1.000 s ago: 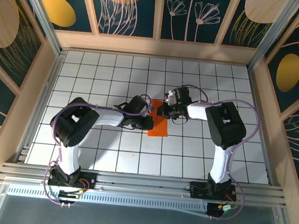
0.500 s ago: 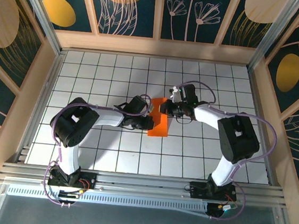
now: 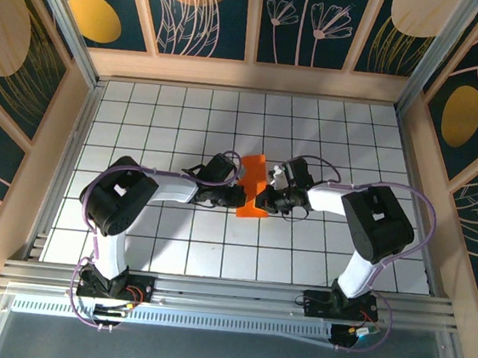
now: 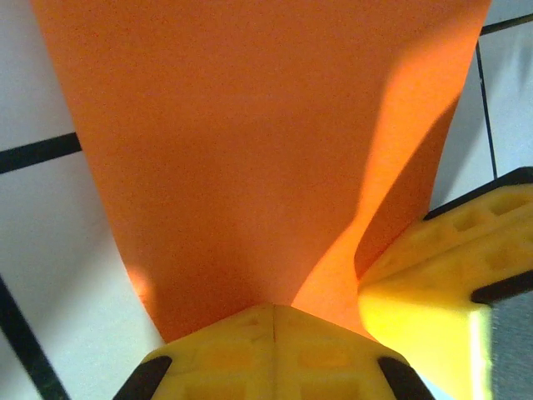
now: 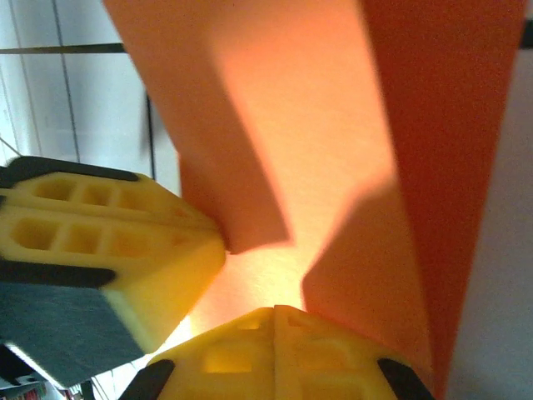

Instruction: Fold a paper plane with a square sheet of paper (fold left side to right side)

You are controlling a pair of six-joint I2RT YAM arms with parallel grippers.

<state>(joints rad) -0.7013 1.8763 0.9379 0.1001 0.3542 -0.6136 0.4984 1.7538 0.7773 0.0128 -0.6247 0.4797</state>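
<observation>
at table (image 3: pixel 161 111) centre, arms bent inward; left tool (image 3: pixel 239 198), right tool (image 3: pixel 265 201) closed, tips touching orange paper (image 3: pixel 254 169).

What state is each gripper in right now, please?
Left gripper: shut, tips against the orange paper; a pinch cannot be told.
Right gripper: shut, tips against the same paper; a pinch cannot be told.

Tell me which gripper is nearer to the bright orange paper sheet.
Neither: the left gripper touches the bright orange paper sheet from its left, the right gripper from its right.
</observation>
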